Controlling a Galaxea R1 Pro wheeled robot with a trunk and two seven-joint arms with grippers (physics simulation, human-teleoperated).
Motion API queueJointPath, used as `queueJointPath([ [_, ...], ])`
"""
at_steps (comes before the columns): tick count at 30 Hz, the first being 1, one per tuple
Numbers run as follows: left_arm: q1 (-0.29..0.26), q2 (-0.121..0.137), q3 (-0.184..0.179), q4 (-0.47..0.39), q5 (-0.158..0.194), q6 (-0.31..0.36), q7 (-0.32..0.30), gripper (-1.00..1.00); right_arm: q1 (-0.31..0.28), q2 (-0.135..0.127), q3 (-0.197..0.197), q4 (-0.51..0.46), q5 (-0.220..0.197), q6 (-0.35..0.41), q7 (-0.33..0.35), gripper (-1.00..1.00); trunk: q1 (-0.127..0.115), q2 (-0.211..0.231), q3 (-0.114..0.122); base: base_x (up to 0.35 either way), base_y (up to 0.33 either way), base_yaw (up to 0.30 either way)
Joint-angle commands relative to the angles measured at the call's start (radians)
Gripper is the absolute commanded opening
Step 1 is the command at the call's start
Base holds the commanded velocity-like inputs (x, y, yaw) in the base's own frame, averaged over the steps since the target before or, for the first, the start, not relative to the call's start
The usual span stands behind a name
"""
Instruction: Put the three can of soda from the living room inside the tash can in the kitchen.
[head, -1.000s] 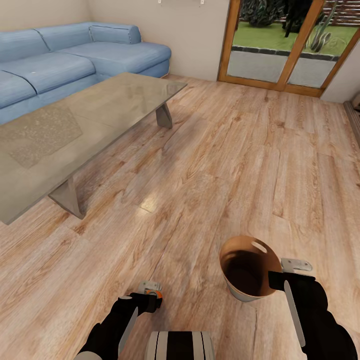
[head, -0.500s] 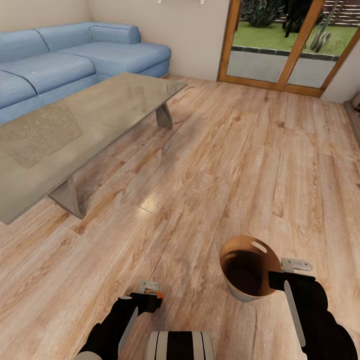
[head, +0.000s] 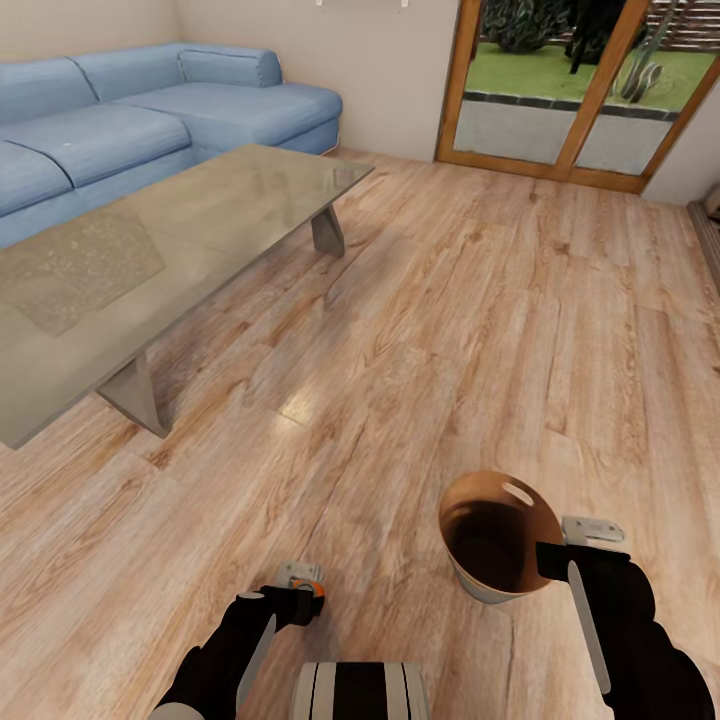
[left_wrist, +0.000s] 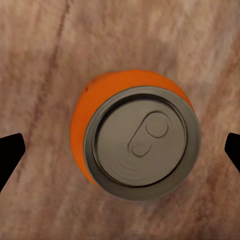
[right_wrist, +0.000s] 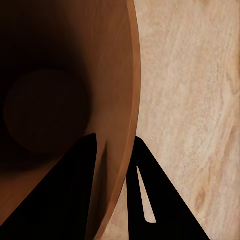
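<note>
Basically nothing has changed over the last second: sofa, table, arms and bin all sit exactly where they were, so my read is the robot is paused mid-grab, not travelling.

Far left is the sofa (head: 150, 110), with the glass table (head: 150, 260) just in front of it. No cans on what I can see of the tabletop.

Near left, the left gripper (head: 300, 590) hangs low over the floor (head: 450, 320), right above an orange can (left_wrist: 135, 140). In the wrist view the can stands upright between the fingertips (left_wrist: 10, 152), which sit wide apart at the frame edges, well clear of it. So wide open, holding nothing, and the can is on the floor.

Near right, the right gripper (head: 575, 545) is pinching the bin (head: 490, 500) by its rim, one finger inside the brown wall and one outside. The bottom looks empty to me, though it's dark in there. I'd guess this is the first can going in.
</note>
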Motion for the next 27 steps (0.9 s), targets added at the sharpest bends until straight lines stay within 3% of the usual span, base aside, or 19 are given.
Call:
queueJointPath([
  [1, 0.000, 0.000, 0.000, 0.000, 0.000, 0.000, 0.000, 1.00, 0.000, 0.000, 0.000, 0.000, -0.003, 0.000, 0.001, -1.00, 0.000, 0.000, 0.000, 0.000, 0.000, 0.000],
  [27, 0.000, 0.000, -0.001, 0.000, -0.001, 0.001, 0.002, 1.00, 0.000, 0.000, 0.002, -0.001, -0.003, 0.000, 0.001, -1.00, 0.000, 0.000, -0.007, 0.000, 0.000, -0.008],
])
